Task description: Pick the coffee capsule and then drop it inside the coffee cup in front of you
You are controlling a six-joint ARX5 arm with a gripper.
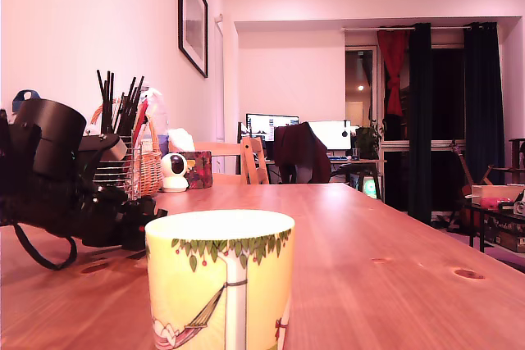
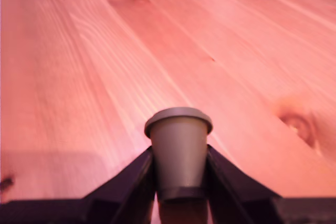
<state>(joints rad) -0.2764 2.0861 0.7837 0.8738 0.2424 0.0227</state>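
Gripper clamped on both sides of the small grey-brown tapered coffee capsule, dark fingers pressed flat against its sloped walls, flanged rim poking out ahead. Pick stage looking complete, then. Nothing but reddish knotty pine tabletop ahead of the capsule in the wrist view; no sign of any cup there.

Over in the exterior view: large pale-yellow ceramic coffee cup with green leaf-and-berry band, white tree trunk and hammock drawing, standing upright at 6 o'clock in the frame, right up against the lens, mouth open. Inside of it not visible from this low angle. Black robot arm sitting low over the wood at 9 o'clock, near the cup but apart from it. Capsule itself not discernible in this view. Hard to tell whether lifted clear of the wood yet or just gripped.

Behind the arm, a wire basket of black sticks, a wicker basket, a small white round camera.

Remaining, by the look of it: carry across, line up above the rim, release. Roughly halfway.
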